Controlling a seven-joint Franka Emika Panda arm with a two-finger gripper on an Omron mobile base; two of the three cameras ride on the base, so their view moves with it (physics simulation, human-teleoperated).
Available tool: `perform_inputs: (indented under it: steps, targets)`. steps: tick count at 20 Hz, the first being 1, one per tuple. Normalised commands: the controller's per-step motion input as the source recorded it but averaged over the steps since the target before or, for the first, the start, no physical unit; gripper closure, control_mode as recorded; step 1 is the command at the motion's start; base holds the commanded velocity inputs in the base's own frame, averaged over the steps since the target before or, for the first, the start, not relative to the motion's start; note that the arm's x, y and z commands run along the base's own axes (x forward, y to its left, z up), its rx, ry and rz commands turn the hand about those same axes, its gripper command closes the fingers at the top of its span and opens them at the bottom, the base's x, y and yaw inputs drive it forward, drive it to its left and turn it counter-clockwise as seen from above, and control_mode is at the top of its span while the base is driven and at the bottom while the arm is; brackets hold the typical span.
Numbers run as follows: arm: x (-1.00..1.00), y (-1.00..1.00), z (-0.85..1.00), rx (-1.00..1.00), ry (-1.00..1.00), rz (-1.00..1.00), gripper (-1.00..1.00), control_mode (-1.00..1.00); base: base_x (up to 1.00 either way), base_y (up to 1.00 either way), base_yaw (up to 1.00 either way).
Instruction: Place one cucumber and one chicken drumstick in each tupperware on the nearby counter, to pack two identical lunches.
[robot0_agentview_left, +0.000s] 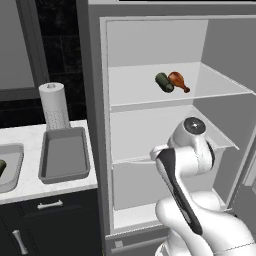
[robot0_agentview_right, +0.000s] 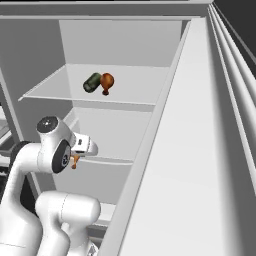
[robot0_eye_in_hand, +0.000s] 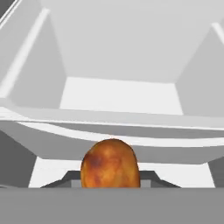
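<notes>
Fridge shelves and counter carrying food and containers

On the upper shelf (robot0_agentview_left: 150, 92) a cucumber (robot0_agentview_left: 164, 82) and a drumstick (robot0_agentview_left: 178, 80) are lying touching, above frame center. At left, the counter (robot0_agentview_left: 31, 145) is bearing a dark tray (robot0_agentview_left: 64, 154), a paper towel roll (robot0_agentview_left: 54, 105) standing behind it, and a lighter container (robot0_agentview_left: 10, 167) at the left edge.

Browned drumstick (robot0_eye_in_hand: 110, 163) between claw (robot0_eye_in_hand: 109, 177) fingers.
</notes>
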Motion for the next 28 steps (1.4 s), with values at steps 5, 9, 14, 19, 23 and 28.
perform_inputs:
  steps: [5,9,14,19,23,28]
  targets:
    - [-0.98,0.0,0.61,0.0,0.01,-0.03,1.0,-1.0,0.0,0.0,0.0]
    - [-0.83,0.0,0.22,0.0,0.0,-0.02,1.0,-1.0,0.0,0.0,0.0]
    - [-0.23,0.0,0.01,0.0,-0.12,-0.02,1.0,-1.0,0.0,0.0,0.0]
    - [-0.07,0.0,0.15,0.0,-0.25,0.0,1.0,-1.0,0.0,0.0,0.0]
    - [-0.3,0.0,0.21,0.0,-0.11,0.0,1.0,-1.0,0.0,0.0,0.0]
    - [-0.41,0.06,0.02,0.0,-0.07,0.0,1.0,1.0,-0.4,0.13,0.0]
